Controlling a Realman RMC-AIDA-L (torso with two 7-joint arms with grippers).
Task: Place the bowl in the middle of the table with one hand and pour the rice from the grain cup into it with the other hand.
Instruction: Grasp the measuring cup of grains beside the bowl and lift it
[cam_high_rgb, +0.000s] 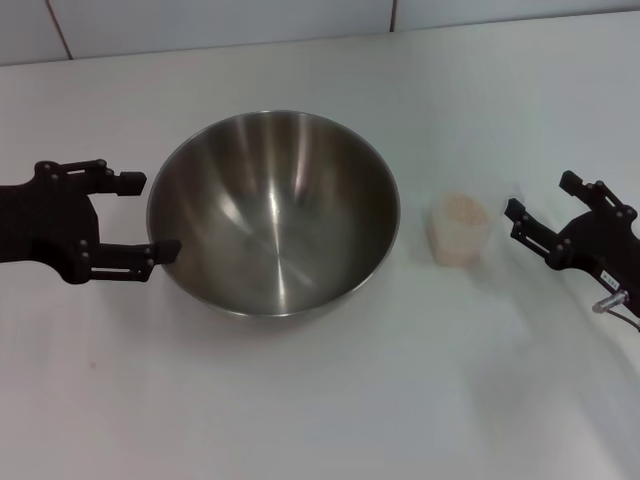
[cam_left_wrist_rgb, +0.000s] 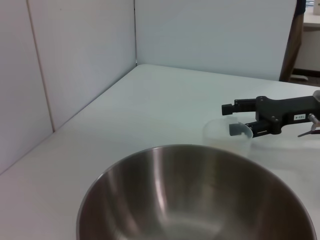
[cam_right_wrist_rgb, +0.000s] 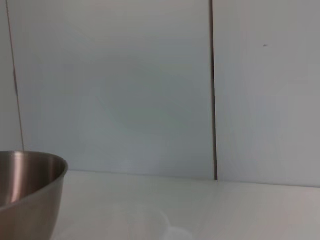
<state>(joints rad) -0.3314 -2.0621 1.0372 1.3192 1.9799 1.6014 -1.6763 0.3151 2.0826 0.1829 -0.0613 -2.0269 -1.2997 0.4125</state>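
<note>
The steel bowl (cam_high_rgb: 275, 210) stands upright on the white table (cam_high_rgb: 300, 400), near its middle, and looks empty. My left gripper (cam_high_rgb: 150, 217) is open at the bowl's left side, with its near fingertip (cam_high_rgb: 165, 251) against the rim. The grain cup (cam_high_rgb: 460, 228), clear plastic with beige rice (cam_high_rgb: 461, 208) inside, stands upright just right of the bowl. My right gripper (cam_high_rgb: 542, 196) is open and empty, a little right of the cup and apart from it. The left wrist view shows the bowl (cam_left_wrist_rgb: 200, 200), the cup (cam_left_wrist_rgb: 227, 132) and the right gripper (cam_left_wrist_rgb: 231, 119) behind it.
White wall panels (cam_high_rgb: 200, 25) close the table's far side. In the left wrist view a panel (cam_left_wrist_rgb: 75, 65) runs along one table edge. The right wrist view shows the bowl's edge (cam_right_wrist_rgb: 30, 185), the wall and, faintly, the clear cup.
</note>
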